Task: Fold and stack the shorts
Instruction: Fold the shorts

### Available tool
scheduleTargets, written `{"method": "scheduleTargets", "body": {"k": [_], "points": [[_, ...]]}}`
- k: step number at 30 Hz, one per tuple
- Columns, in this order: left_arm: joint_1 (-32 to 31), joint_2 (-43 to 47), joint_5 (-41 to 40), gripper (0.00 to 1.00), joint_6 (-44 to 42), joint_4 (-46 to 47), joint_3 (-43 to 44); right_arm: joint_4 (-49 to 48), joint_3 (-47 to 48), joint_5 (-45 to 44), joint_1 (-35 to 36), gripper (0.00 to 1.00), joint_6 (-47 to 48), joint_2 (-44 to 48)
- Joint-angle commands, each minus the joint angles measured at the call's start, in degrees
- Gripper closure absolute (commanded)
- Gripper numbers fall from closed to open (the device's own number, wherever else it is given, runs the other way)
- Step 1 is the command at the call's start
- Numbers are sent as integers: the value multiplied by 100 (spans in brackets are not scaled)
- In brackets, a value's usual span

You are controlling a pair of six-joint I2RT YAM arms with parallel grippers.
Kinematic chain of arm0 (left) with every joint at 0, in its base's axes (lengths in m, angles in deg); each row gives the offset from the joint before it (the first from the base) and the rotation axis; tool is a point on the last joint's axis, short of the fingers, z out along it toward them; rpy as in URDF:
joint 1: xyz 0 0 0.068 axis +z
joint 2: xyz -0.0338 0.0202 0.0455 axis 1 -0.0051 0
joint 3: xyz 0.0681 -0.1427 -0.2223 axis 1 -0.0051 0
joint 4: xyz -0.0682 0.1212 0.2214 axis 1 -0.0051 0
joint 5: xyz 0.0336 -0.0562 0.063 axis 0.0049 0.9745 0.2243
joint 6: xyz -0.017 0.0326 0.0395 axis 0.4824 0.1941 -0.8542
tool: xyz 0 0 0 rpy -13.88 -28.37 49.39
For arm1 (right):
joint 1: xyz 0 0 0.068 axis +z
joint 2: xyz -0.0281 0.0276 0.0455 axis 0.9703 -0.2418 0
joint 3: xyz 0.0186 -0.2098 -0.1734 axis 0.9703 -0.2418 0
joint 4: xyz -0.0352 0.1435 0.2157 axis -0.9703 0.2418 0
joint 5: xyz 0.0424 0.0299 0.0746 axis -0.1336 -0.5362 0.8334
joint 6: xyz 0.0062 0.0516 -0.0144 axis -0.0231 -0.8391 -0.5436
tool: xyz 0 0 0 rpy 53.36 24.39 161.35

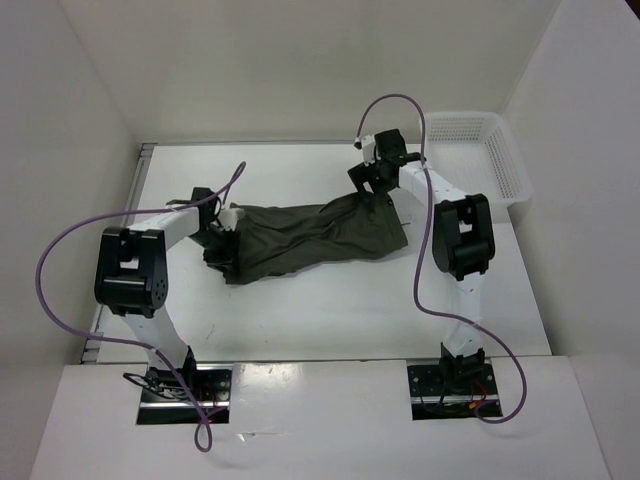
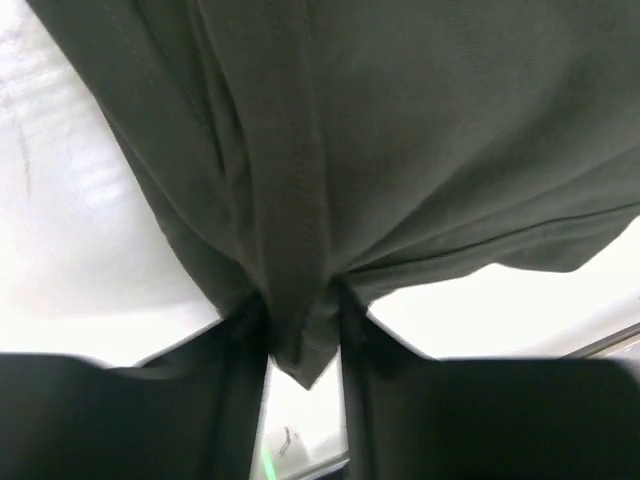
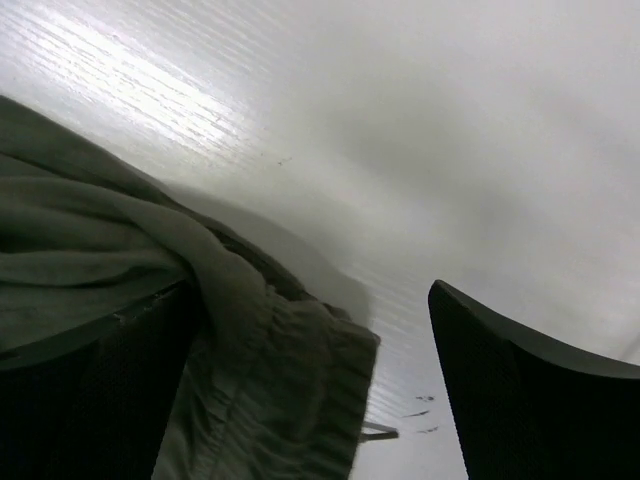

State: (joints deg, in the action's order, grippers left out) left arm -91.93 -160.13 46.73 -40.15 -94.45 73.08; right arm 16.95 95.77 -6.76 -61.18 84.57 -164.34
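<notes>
Starting at the near edge, the two black arm bases [image 1: 185, 385] sit bolted side by side, with loose purple cables [image 1: 60, 260] looping out from them. Beyond the bases, the smooth white table [image 1: 330, 320] shows a broad bare strip before any cloth begins. More open surface runs left toward its metal-edged rim.

The dark olive-green soft cloth shorts [image 1: 310, 235] lie across the middle of the table. They are drawn out into a long, wrinkled band from left to right, with the right end angled toward the far side. The left claw [image 1: 222, 245] sits at the band's left end. Its wrist view shows the black fingers [image 2: 230, 400] clenched on a bunched fold of the matte, finely woven cloth, which fans out taut beyond them.

The right claw [image 1: 372, 190] is at the far right corner of the shorts. In its wrist view the two dark fingers [image 3: 530, 400] stand wide apart and are released. A gathered, ribbed edge of cloth lies against one finger, and bare table shows between the cloth and the other.

Farther right, a white plastic mesh basket [image 1: 500, 160] stands at the table's far right corner, apart from the shorts. Plain white walls [image 1: 300, 70] close in the far, left and right sides.
</notes>
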Motion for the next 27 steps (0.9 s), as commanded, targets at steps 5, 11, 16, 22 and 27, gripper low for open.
{"method": "scheduleTargets", "body": {"k": [5,11,16,22,27], "points": [[11,879,-178,38,-36,-354,1041,189,203,400,-50,1,107,1068],[11,180,-99,31,-36,76,2071,699,-1066,867,-50,1,230,2087],[-42,-901,-117,31,-36,674,2493,760,-2072,1015,-191,2,230,2326],[-42,-1483,-117,31,-36,1210,2844,761,-2310,1138,-376,2,335,2222],[-42,-1597,111,31,-36,1474,2845,813,-2416,1261,-428,5,449,2046]]}}
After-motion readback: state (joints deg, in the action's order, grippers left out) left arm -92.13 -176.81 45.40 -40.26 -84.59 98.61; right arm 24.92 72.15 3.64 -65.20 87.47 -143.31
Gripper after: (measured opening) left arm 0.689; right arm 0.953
